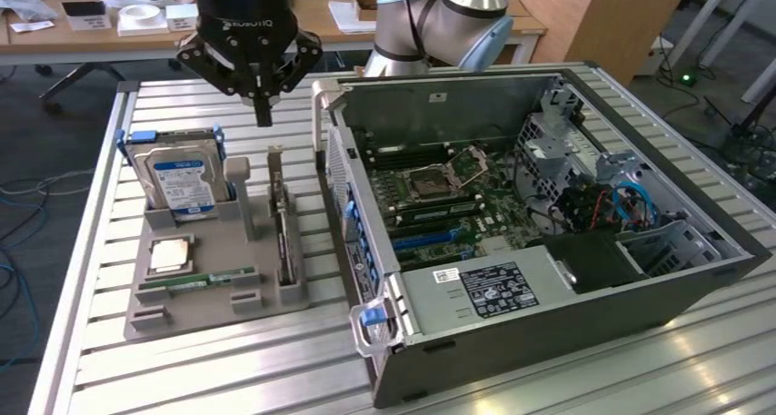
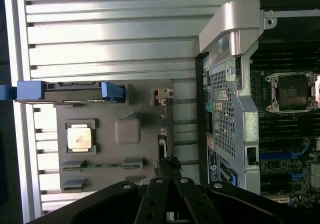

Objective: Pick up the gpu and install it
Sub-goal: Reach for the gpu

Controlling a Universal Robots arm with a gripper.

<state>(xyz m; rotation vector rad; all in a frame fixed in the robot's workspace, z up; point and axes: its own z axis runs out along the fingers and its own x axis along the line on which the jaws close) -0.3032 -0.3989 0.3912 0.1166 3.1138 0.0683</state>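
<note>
Your hand hangs shut and empty over the grey holder.
Robotiq printed on the hand; gpu stands edge-up in that holder, thin, dark.

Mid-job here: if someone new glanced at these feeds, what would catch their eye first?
First, the open computer case on the exterior view's right, with its motherboard laid bare. Next, the black gripper, shut and holding nothing, hangs over the grey holder on the exterior view's left. It is above the gpu, which stands on edge near the blue-labelled hard drive.
</note>
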